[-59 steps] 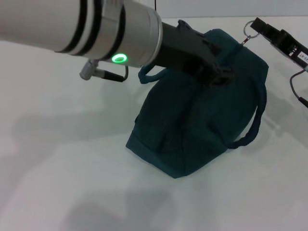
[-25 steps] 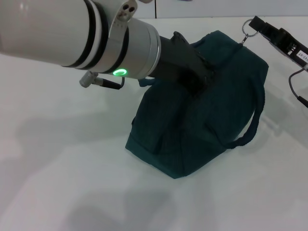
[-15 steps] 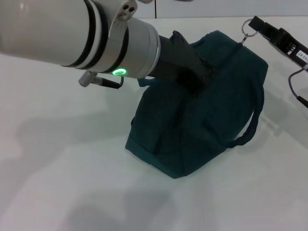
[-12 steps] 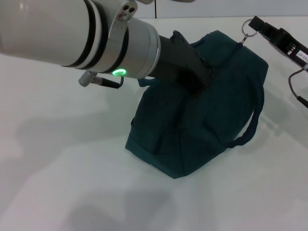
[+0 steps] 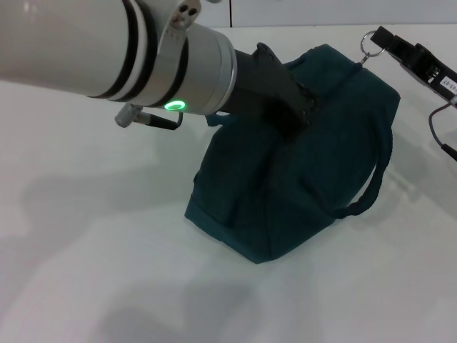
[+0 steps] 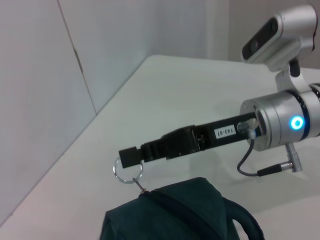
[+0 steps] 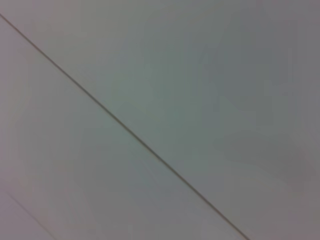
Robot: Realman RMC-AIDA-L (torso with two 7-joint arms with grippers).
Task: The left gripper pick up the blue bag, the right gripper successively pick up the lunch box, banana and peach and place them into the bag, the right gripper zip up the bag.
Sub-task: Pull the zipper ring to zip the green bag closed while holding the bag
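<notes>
Centrally, the blue bag (image 5: 293, 164) sat on the white table (image 5: 86, 271), its top closed and one loop handle (image 5: 375, 179) hanging down its right side. Over it, the left gripper (image 5: 289, 114) pressed against the bag's top, its fingers impossible to make out. Smallest, the right gripper (image 5: 377, 41) was clamped on the metal zipper ring (image 5: 367, 44) at the bag's far end.

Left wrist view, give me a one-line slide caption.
Right hand holds the metal ring zipper pull of the dark teal fabric bag above the white table.
</notes>
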